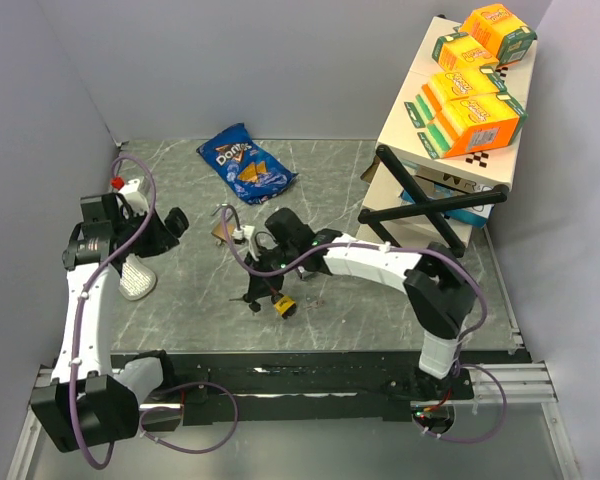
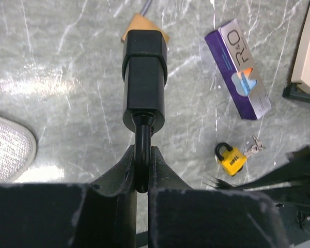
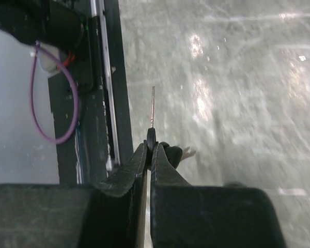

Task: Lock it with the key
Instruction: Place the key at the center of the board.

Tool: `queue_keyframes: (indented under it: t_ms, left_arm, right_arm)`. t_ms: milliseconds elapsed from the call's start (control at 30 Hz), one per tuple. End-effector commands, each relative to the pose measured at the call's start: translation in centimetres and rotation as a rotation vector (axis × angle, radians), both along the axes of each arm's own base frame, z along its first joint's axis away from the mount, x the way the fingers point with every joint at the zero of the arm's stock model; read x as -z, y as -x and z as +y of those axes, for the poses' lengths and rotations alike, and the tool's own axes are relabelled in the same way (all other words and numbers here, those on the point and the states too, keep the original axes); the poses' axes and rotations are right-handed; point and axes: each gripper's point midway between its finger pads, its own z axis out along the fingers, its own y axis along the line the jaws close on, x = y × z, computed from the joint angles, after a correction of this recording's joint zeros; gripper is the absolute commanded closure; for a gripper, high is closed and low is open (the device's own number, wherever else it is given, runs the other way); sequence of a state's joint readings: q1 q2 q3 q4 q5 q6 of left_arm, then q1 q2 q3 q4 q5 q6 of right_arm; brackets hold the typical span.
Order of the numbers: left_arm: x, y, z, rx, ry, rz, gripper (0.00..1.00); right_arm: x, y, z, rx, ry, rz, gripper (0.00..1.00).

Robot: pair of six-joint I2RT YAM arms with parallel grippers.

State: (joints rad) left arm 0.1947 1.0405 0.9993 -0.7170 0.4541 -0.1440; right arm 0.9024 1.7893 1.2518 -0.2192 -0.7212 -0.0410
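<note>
Left gripper (image 2: 143, 160) pinches black stem of blocky tool (image 2: 144, 77). Right gripper (image 3: 149, 150) pinches thin pin (image 3: 153, 106). In left wrist view, key (image 2: 253, 149) lies at 2 o'clock of yellow padlock (image 2: 230, 157).

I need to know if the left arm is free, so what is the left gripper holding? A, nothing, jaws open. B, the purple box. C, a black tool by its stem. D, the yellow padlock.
C: the left wrist view shows the left gripper shut on the thin stem of the black tool, with the yellow padlock and purple box lying apart from it.
</note>
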Motion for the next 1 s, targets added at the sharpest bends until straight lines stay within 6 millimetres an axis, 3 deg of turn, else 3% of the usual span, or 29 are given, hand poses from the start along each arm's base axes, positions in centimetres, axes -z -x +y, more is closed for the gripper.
queue_keyframes:
  t_ms: [0,100,233,333,533,700,767,967]
  left_arm:
    - [-4.1,-0.2,0.3,0.003,-0.047,-0.124,0.99]
    - [-4.2,0.4,0.5,0.008,-0.077,-0.127,0.99]
    - [-3.4,1.8,-1.3,0.111,-0.027,-0.114,0.99]
    - [-2.7,2.0,-1.5,0.12,-0.017,-0.1,0.99]
    - [-1.7,1.4,-2.2,0.167,0.019,-0.087,0.99]
    - [-1.1,1.1,-2.0,0.234,-0.019,-0.074,0.99]
    - [-1.3,1.0,-2.1,0.247,-0.023,-0.08,0.99]
    - [-0.9,1.0,-2.0,0.26,-0.036,-0.075,0.99]
  right_arm:
    - [-1.7,-0.5,3.3,0.012,-0.099,0.025,1.0]
    - [-0.3,-0.1,3.7,0.014,-0.081,0.092,1.0]
    - [2.6,-0.6,4.0,0.023,-0.036,0.13,1.0]
    - [3.8,-2.4,3.8,0.074,-0.013,0.148,1.0]
    - [4.1,-5.5,3.8,0.119,-0.014,0.15,1.0]
    - [4.2,-5.3,4.3,0.085,-0.021,0.199,0.94]
    - [4.7,-4.9,4.3,0.084,-0.014,0.233,0.99]
    - [5.8,-2.9,3.6,0.068,-0.005,0.286,1.0]
